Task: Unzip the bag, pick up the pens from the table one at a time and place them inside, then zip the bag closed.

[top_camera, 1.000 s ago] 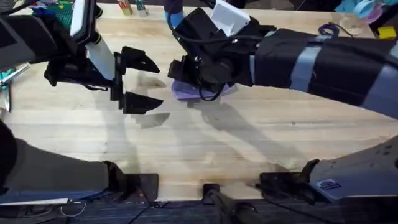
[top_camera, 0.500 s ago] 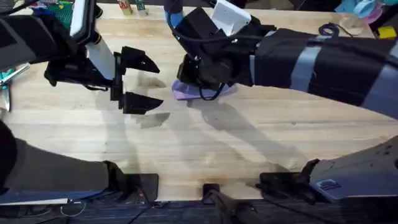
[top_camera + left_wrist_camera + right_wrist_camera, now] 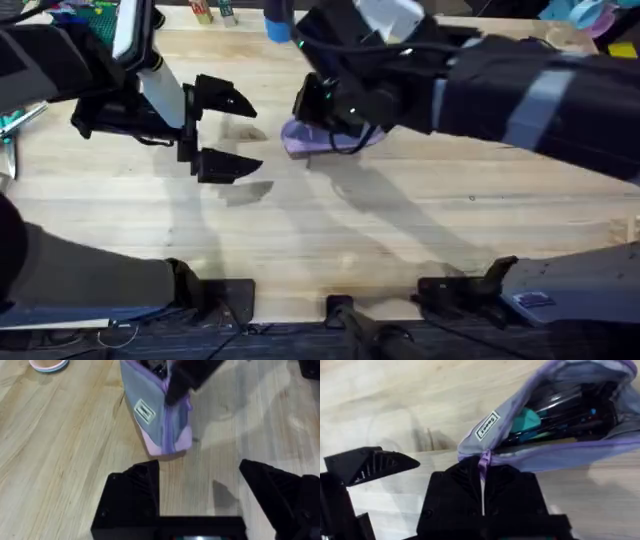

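Overhead view: the lavender pencil pouch [image 3: 318, 137] lies on the wooden plank table [image 3: 400, 230] a little toward 12 o'clock of centre, under the right arm, which reaches across from 3 o'clock. Compared with the frames of a second and half a second earlier, the right arm and its wrist have shifted toward 1 o'clock, exposing more of the pouch's 9 o'clock end; the pouch itself has barely moved. The left gripper [image 3: 222, 135] sits unchanged at about 9 o'clock of the pouch, fingers spread and grasping nothing, well apart from the fabric. Right wrist view: the right gripper [image 3: 482, 472] is clenched on the lilac zipper pull [image 3: 483, 461] at one end of the pouch [image 3: 555, 450], whose mouth gapes open along its length; dark pens and a teal-capped item [image 3: 526, 421] already lie inside. Left wrist view: the pouch [image 3: 160, 415] stands on its edge just beyond the spread fingers [image 3: 135, 485], its white label [image 3: 144, 411] facing the camera, with the right gripper's black fingers at the top of its near end. No loose pen can be made out on the table. Judged from this, the filling step appears finished and the zip-closing step is in hand: the arm's shift reads as the start of a pull on the slider, though the opening is not yet visibly narrower. With the left gripper free, the pouch may drag instead of closing.
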{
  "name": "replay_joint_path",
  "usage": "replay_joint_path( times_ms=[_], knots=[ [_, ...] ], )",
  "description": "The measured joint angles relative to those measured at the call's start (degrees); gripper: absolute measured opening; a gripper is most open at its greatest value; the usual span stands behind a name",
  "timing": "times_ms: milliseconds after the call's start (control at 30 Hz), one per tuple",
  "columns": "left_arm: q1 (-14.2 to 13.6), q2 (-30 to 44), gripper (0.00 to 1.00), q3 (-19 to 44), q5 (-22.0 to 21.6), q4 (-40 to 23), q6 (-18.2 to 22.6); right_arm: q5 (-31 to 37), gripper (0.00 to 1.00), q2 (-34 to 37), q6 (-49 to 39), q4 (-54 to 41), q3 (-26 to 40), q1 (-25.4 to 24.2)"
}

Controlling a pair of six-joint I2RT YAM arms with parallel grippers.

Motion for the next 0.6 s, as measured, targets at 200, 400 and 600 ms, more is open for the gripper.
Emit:
replay_joint_path(
  times_ms=[200, 400, 600],
  knots=[
    [0.0, 0.0, 0.995, 0.0, 0.0, 0.0, 0.0, 0.4, 0.031, -1.2, 0.0, 0.3, 0.0, -1.3],
    [0.0, 0.0, 0.993, 0.0, 0.0, 0.0, 0.0, 0.5, 0.031, -1.2, 0.0, 1.1, 0.0, -1.3],
    [0.0, 0.0, 0.995, 0.0, 0.0, 0.0, 0.0, 0.9, 0.031, -1.2, 0.0, 2.1, 0.0, -1.4]
  ],
)
